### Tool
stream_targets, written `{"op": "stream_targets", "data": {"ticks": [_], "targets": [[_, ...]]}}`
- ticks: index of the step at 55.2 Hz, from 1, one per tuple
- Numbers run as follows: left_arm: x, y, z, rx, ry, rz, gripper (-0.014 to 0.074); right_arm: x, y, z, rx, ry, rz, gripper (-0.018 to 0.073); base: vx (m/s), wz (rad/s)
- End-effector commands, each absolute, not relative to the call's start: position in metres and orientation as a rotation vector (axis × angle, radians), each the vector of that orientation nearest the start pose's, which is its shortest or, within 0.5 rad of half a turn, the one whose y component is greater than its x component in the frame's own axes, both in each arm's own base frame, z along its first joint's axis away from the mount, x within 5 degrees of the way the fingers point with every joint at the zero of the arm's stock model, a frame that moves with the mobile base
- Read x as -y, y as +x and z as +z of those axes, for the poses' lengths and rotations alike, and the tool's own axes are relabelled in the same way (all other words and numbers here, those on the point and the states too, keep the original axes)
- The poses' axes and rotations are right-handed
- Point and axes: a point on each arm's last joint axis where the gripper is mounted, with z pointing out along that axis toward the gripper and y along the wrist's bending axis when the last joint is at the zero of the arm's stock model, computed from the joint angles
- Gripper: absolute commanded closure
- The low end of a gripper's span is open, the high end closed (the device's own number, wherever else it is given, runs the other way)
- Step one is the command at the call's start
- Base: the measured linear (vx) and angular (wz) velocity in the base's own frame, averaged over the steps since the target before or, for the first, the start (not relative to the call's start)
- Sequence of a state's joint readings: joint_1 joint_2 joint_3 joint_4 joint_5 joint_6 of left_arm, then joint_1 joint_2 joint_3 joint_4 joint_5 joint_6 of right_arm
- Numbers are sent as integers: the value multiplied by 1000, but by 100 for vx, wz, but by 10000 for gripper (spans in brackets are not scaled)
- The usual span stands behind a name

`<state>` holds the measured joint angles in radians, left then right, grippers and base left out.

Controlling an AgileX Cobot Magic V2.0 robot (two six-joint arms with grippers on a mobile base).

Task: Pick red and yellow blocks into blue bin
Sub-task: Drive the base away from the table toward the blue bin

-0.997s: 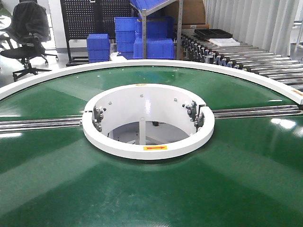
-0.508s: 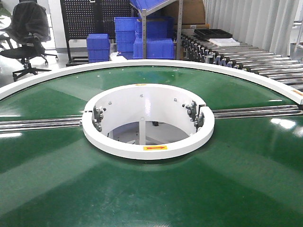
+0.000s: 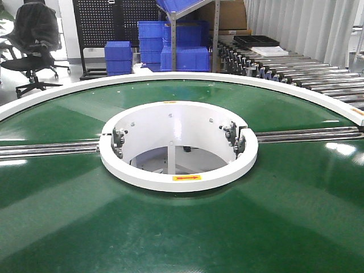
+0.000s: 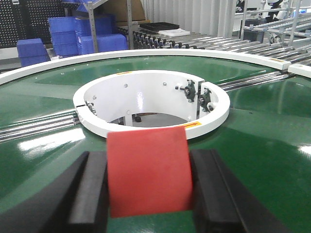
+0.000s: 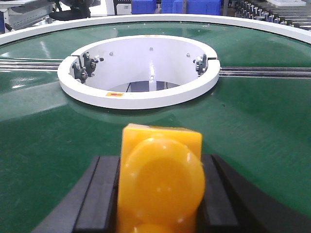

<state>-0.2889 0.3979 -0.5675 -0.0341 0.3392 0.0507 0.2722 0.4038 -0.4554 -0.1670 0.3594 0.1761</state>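
In the left wrist view my left gripper [image 4: 148,187] is shut on the plain red block [image 4: 148,170], which fills the gap between its two black fingers [image 4: 87,194] above the green surface. The right wrist view shows my right gripper [image 5: 159,194] shut on the yellow block [image 5: 160,179], a brick whose round stud faces the camera. Neither gripper nor either block appears in the front view. The blue bin is out of view.
A round green turntable [image 3: 182,227] has a white ring [image 3: 178,179] around a central opening, with steel rails [image 3: 45,149] to each side. Behind it stand ribbed blue crates [image 3: 170,48], a roller conveyor [image 3: 296,71] and an office chair [image 3: 34,40].
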Motion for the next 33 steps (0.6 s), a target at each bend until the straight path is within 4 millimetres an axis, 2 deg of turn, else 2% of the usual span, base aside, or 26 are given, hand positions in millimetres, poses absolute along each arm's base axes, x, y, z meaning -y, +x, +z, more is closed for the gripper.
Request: {"op": "stream_targets", "data": {"ticks": [1, 20, 33], "targets": [[25, 78, 361, -1536, 241, -239, 597, -20, 89, 323, -1674, -193, 158, 569, -1, 3], [25, 78, 361, -1536, 241, -239, 597, -20, 89, 323, -1674, -193, 158, 569, -6, 12], [25, 78, 361, -1536, 241, -239, 597, -20, 89, 323, -1674, -193, 158, 569, -15, 41]]}}
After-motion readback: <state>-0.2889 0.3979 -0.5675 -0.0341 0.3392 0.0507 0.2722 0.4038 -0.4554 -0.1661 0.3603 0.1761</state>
